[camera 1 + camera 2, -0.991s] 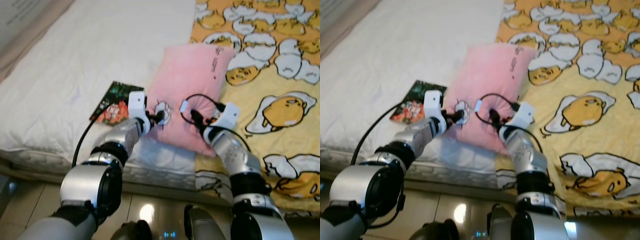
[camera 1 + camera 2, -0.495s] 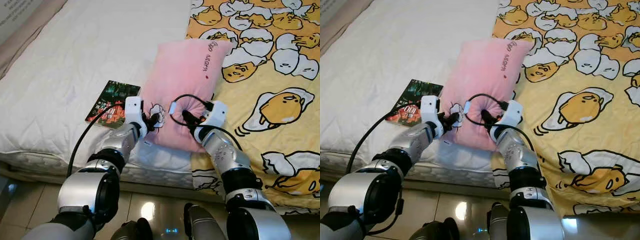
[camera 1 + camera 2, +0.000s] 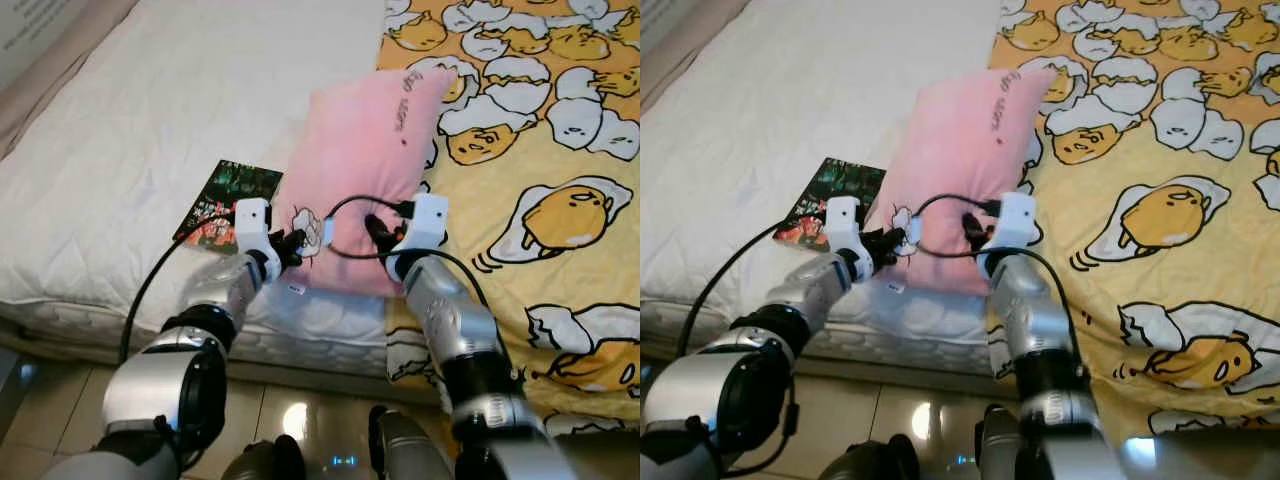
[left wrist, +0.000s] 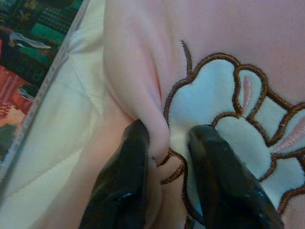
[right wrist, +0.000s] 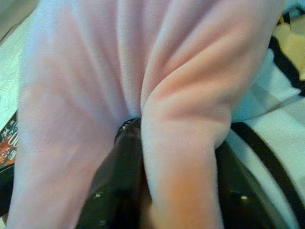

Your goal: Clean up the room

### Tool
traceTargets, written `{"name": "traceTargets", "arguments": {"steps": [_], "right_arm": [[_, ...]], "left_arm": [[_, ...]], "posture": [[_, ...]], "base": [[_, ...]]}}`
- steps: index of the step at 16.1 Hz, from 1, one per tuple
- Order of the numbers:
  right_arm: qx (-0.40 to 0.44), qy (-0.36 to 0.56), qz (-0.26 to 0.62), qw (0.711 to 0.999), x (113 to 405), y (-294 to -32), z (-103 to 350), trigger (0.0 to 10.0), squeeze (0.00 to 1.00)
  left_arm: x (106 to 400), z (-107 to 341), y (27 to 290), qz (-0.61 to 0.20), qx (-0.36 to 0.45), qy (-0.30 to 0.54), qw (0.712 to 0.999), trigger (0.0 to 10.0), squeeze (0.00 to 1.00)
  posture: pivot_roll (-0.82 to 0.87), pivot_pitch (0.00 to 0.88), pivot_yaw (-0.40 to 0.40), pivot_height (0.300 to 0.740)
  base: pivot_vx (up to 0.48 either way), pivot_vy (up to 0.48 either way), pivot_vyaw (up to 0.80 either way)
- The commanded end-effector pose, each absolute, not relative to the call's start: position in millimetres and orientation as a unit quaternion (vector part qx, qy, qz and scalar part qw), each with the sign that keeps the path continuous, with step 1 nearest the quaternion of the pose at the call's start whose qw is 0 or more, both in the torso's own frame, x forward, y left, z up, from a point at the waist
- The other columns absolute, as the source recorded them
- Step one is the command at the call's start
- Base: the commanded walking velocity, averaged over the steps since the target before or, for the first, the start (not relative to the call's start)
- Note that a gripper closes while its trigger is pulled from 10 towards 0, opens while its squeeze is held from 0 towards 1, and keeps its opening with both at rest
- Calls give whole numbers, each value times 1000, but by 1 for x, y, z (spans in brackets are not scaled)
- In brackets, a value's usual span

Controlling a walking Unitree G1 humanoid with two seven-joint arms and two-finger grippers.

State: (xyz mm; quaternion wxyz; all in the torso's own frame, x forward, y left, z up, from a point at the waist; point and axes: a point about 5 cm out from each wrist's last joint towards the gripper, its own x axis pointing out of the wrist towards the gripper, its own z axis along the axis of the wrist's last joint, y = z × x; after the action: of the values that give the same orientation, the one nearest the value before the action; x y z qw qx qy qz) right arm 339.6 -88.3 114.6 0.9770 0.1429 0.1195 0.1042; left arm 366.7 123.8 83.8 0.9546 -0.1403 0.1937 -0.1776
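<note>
Book (image 3: pixel 229 204) just beside gripped pink pillow (image 3: pixel 365 160), egg-print blanket (image 3: pixel 540 180) opposite

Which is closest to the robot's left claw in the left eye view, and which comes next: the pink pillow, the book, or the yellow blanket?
From the left gripper:
1. Pink pillow: pinched between its fingers, at the pillow's near edge.
2. Book: lying flat on the white mattress, just to the gripper's left.
3. Yellow blanket: farthest, on the pillow's right side, past the right gripper.
</note>
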Motion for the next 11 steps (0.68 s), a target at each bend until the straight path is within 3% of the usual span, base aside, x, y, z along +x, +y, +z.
{"name": "traceTargets", "arguments": {"steps": [1,4,5,6,7,9,10,11], "right_arm": [[124,112,127,978,334,-71,121,0,0],[84,102,106,986,326,-72,118,0,0],[74,120,87,986,325,-76,112,627,0],[84,139,67,984,324,-81,106,10000,0],[121,166,50,977,323,-85,99,10000,1000],[162,193,38,967,322,-89,95,10000,1000],[135,176,43,974,324,-90,104,10000,1000],[84,141,52,985,326,-90,117,10000,639]], "left_arm": [[359,72,124,-187,-141,221,947,0,0],[359,72,126,-194,-138,222,946,0,0],[359,72,125,-198,-133,223,945,0,0],[359,72,124,-201,-130,225,944,0,0],[359,72,123,-205,-122,227,944,0,0],[359,72,121,-207,-119,227,944,0,0],[359,73,121,-207,-118,226,945,0,0],[359,73,121,-207,-117,226,945,0,0]], "posture": [[-245,135,114,735],[-242,135,125,735],[-243,136,126,735],[-241,137,126,735],[-240,137,126,735],[-237,140,124,735],[-236,140,123,735],[-235,140,122,735]], "base": [[0,0,0],[0,0,0],[0,0,0],[0,0,0],[0,0,0],[0,0,0],[0,0,0],[0,0,0]]}}
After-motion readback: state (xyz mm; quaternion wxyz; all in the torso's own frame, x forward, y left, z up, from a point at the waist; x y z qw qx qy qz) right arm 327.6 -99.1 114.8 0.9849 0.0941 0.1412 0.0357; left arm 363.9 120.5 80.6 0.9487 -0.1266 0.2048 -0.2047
